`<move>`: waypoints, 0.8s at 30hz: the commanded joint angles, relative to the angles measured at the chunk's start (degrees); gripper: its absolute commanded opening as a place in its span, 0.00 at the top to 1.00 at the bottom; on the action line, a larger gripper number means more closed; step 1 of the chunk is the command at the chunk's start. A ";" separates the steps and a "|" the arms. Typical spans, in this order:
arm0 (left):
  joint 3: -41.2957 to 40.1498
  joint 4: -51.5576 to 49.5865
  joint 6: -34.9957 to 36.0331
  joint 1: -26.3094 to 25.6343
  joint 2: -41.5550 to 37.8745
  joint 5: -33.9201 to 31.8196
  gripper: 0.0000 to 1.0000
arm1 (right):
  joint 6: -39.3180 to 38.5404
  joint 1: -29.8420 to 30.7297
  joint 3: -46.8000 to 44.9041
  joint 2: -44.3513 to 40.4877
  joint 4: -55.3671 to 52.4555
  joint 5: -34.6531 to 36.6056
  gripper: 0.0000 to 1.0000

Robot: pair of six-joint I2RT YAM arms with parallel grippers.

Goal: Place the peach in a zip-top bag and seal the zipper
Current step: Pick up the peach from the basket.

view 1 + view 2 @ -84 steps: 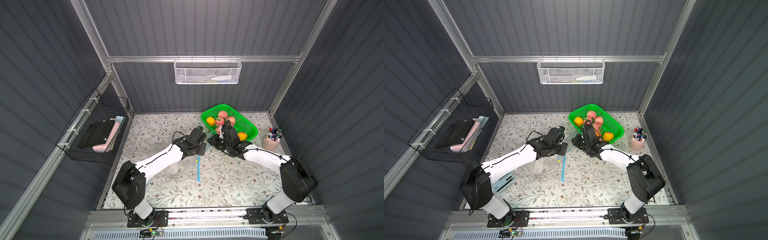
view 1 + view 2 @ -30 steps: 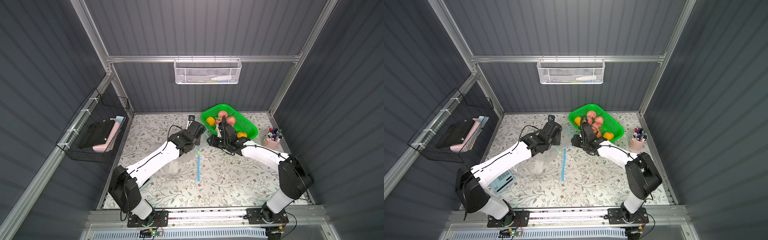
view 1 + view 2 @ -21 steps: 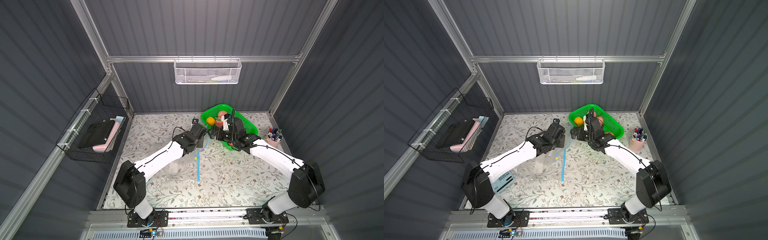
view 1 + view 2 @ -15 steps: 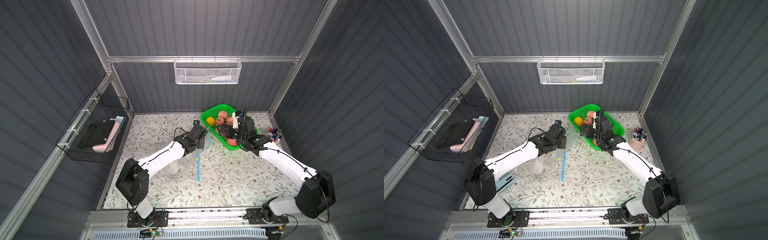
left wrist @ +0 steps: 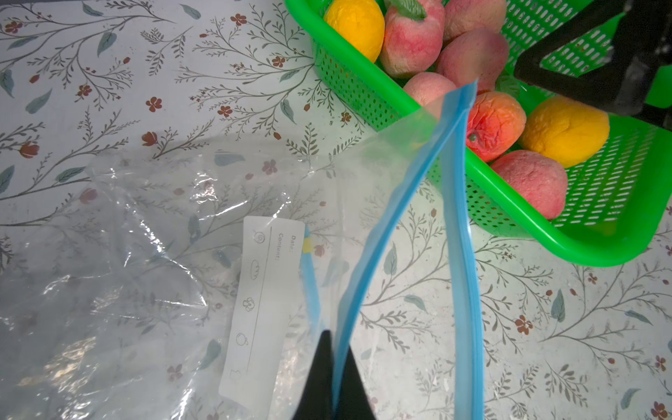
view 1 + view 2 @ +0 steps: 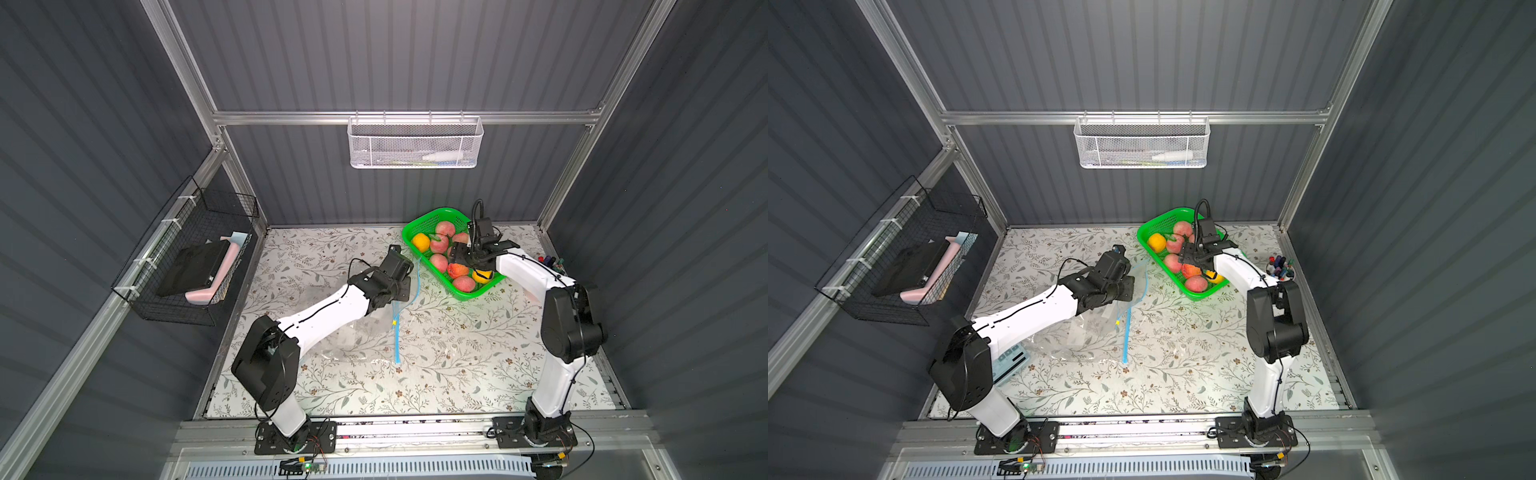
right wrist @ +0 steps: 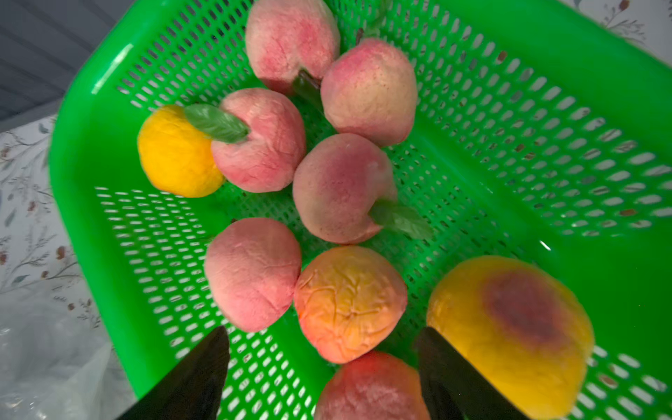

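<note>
The left gripper (image 5: 332, 354) is pressed together on 1 blue zipper strip (image 5: 372, 247) of the zip-top bag (image 5: 145, 254) and holds that edge up off the bench (image 6: 457, 353). The rest of the clear bag lies crumpled left of the bench's middle. The right gripper (image 7: 322, 338) is spread and empty, poised over the green basket (image 7: 545, 91) near the bench's far right corner. An orange-blushed peach (image 7: 349, 302) lies there among the other fruit, just beyond the 2 fingers.
</note>
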 commanded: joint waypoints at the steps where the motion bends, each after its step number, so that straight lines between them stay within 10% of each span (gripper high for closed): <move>1: -0.41 0.75 -0.72 0.52 -0.57 1.09 1.00 | -2.45 -0.18 1.55 1.98 -6.02 0.56 0.18; 24: 0.10 1.23 -0.12 0.48 -0.49 2.97 1.00 | 0.35 -2.24 3.71 6.25 -2.38 -2.12 0.40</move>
